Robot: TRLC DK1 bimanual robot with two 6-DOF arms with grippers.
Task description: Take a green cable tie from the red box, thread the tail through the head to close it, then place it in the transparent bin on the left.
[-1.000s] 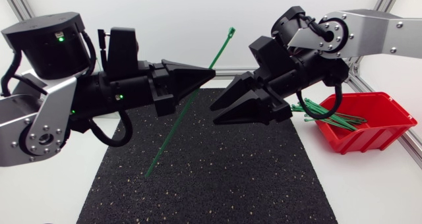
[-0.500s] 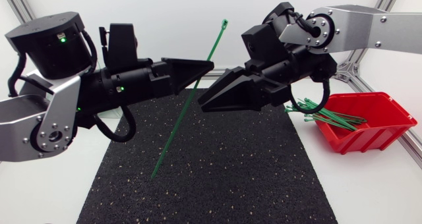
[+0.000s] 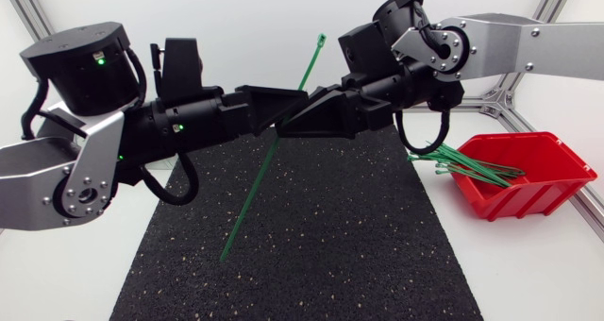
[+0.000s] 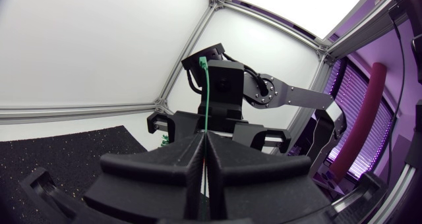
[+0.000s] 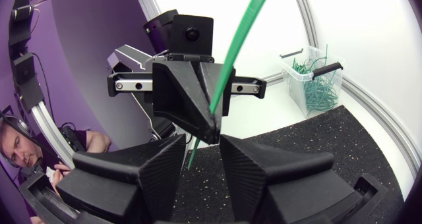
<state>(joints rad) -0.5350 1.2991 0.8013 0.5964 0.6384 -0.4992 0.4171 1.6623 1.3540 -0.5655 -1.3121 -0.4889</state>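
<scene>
A long green cable tie (image 3: 255, 184) hangs slanted above the black mat, head (image 3: 321, 42) up and tail down. My left gripper (image 3: 302, 98) is shut on its upper part; the left wrist view shows the tie (image 4: 205, 99) rising from the closed tips (image 4: 206, 137). My right gripper (image 3: 293, 118) sits tip to tip against the left one, open. In the right wrist view the tie (image 5: 241, 46) runs down past the left gripper (image 5: 198, 112) into the gap of my right gripper (image 5: 201, 148), touching neither finger. The red box (image 3: 543, 189) at the right holds several green ties (image 3: 467, 165).
The black speckled mat (image 3: 330, 245) covers the middle of the white table. A transparent bin (image 5: 316, 79) with several green ties in it stands beyond the mat, to the right of my left gripper in the right wrist view. Aluminium frame rails run along the table edges.
My right gripper has moved left up to the left gripper's tip and its fingers have drawn closer together. The left gripper kept hold of the tie, which shifted slightly.
</scene>
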